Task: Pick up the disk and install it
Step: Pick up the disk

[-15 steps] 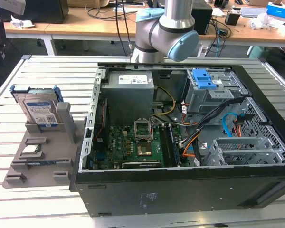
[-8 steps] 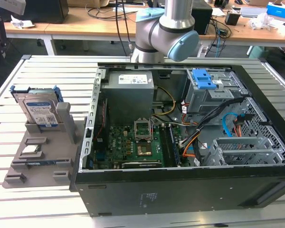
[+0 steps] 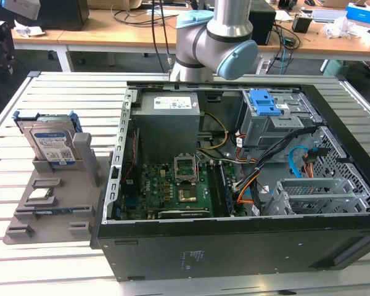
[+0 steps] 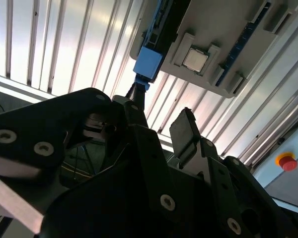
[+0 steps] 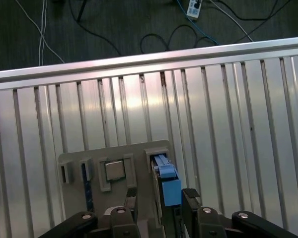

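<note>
Disk (image 3: 49, 145) stands on edge in a grey holder (image 3: 74, 191) on the slatted table (image 3: 6, 142), to the exterior view's left of the open computer case (image 3: 234, 253). My gripper (image 5: 160, 196) hangs above it, open and empty. In the first wrist view my fingers (image 5: 189, 194) are spread to either side of its blue bracket (image 5: 170, 187).

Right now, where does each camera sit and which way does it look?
Exterior view: off the arm, looking down at the open computer case; an arm joint shows.
First wrist view: on the arm, looking down past the gripper at the disk.
Second wrist view: likewise, angled past the gripper's black body.
Both wrist views share disk and grey holder.
</note>
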You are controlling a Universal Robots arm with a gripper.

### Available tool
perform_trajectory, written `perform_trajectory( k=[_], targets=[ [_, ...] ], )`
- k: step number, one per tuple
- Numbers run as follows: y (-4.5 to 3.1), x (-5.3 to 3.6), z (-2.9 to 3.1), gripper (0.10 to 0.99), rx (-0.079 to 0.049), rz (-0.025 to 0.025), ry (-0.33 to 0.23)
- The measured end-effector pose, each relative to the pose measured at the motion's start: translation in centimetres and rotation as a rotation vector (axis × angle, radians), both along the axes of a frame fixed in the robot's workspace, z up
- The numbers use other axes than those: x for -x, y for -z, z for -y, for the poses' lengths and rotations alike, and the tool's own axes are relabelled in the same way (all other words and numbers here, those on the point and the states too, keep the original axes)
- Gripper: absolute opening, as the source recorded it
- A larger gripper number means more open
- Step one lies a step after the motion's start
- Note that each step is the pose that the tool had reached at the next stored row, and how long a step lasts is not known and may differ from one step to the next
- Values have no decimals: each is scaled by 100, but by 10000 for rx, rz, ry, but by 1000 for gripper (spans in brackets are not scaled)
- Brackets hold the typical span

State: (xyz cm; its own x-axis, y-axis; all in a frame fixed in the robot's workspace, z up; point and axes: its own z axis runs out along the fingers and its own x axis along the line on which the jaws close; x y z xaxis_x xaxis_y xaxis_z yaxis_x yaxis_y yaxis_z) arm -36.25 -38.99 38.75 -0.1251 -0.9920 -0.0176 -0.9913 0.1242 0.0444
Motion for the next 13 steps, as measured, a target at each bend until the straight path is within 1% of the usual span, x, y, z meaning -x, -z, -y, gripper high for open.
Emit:
perform_trajectory(
  k=[13],
  targets=[
    [76, -18, 0, 482, 2, 0, 1]
  ],
)
